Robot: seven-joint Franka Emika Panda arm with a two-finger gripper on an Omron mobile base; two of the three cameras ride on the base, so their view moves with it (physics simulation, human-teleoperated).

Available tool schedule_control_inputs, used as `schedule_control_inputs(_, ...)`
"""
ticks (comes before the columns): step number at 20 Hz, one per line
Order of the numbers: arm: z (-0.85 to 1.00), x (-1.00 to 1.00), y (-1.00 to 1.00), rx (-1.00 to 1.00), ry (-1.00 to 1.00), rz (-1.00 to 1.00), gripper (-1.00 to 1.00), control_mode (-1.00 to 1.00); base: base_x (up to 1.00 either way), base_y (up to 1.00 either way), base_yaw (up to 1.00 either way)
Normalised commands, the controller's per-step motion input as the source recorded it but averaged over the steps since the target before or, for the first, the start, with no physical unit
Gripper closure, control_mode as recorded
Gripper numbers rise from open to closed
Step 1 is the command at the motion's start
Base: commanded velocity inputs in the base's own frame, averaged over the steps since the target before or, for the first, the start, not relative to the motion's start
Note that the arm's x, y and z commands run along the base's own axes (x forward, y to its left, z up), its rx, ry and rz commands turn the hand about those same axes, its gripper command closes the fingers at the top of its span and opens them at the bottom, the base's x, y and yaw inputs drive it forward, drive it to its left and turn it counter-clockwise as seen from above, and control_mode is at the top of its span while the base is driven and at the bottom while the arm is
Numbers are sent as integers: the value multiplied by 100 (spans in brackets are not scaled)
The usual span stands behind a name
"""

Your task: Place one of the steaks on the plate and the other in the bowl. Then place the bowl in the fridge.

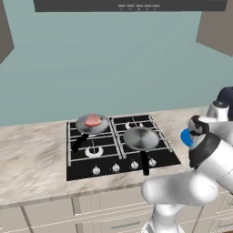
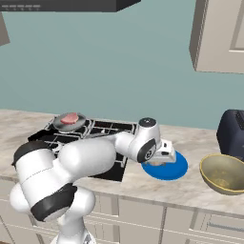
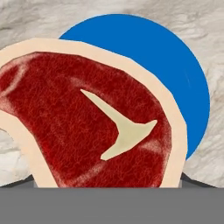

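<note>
Steak (image 3: pixel 87 127), deep red, held in the wide-set tool (image 2: pixel 167 153) above the blue plate (image 2: pixel 177 169), overhangs its rim and may drop partly onto the worktop (image 2: pixel 190 188).

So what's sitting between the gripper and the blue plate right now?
The red steak with its pale fat rim. In the hand view it lies in front of the blue plate, covering its lower left.

Hidden and cut-off parts

The red steak (image 3: pixel 87 127) in front of the tool covers much of the blue plate (image 3: pixel 175 74) beyond it; its left and lower edges are cut off, so the grip can't be judged.
</note>
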Motion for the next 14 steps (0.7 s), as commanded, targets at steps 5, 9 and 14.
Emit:
schedule_control_inputs(5, -25, 47, -37, 0, -1, 0, 100, -100, 0, 0, 0)
schedule_control_inputs(9, -27, 45, -28, 0, 0, 0, 100, -100, 0, 0, 0)
schedule_control_inputs(14, -33, 40, -18, 0, 0, 0, -100, -100, 0, 0, 0)
